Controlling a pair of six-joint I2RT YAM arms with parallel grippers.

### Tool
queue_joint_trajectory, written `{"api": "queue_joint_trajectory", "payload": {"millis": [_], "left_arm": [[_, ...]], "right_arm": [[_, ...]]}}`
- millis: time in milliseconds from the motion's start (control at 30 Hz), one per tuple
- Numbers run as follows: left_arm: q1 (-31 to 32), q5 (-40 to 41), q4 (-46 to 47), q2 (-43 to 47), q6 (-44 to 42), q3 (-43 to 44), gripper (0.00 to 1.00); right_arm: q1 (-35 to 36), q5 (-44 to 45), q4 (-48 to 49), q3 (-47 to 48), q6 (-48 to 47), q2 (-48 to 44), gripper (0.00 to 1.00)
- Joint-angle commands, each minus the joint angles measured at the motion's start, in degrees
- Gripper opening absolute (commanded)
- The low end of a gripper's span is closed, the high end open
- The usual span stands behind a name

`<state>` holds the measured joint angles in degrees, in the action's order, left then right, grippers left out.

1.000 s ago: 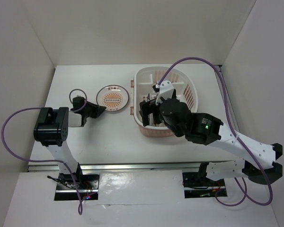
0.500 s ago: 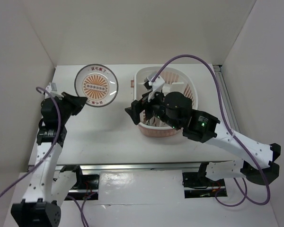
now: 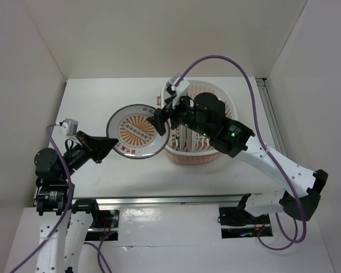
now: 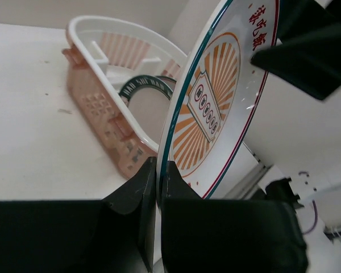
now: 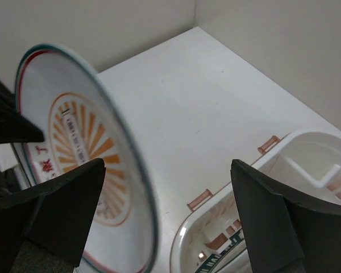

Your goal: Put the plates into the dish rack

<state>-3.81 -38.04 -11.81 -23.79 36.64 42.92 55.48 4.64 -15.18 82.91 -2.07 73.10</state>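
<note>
- Above the white table, between the two arms, the sunburst plate hangs in the air, clear of the surface and just left of the dish rack.
- The left gripper has its jaws pressed tight on the plate's near-left rim. The left wrist view shows the two black fingers pinching the thin edge between them.
- The plate is tilted up on that grip, its face turned up and towards the rack: orange rays, a row of small marks in the middle, red characters near the rim and a dark line round the edge.
- The right gripper reaches over from the rack side, jaws spread wide. The plate's far rim sits in the gap between them — whether either finger touches it, I can't tell.
- Inside the rack a plate with a dark green lettered rim stands on edge over the pinkish-orange grid.
- From the top, more white edges stand in the rack behind the right arm, which hides too much of them to count.
</note>
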Motion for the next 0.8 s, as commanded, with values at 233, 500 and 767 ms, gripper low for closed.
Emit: {"api": "queue_joint_trajectory", "payload": {"millis": [233, 500, 767], "left_arm": [[1.35, -8.46, 12.25, -0.55, 1.41, -1.78, 0.0], [1.35, -7.92, 18.05, -1.6, 6.15, -4.42, 0.0], [1.35, -5.3, 18.67, -3.98, 6.69, -2.49, 0.0]], "right_arm": [[-15.57, -27.65, 4.19, -2.32, 5.22, -1.2, 0.3], [-14.71, -32.86, 3.83, -3.1, 6.45, 0.82, 0.46], [-10.5, -28.12, 5.86, -6.01, 8.92, 0.82, 0.0]]}}
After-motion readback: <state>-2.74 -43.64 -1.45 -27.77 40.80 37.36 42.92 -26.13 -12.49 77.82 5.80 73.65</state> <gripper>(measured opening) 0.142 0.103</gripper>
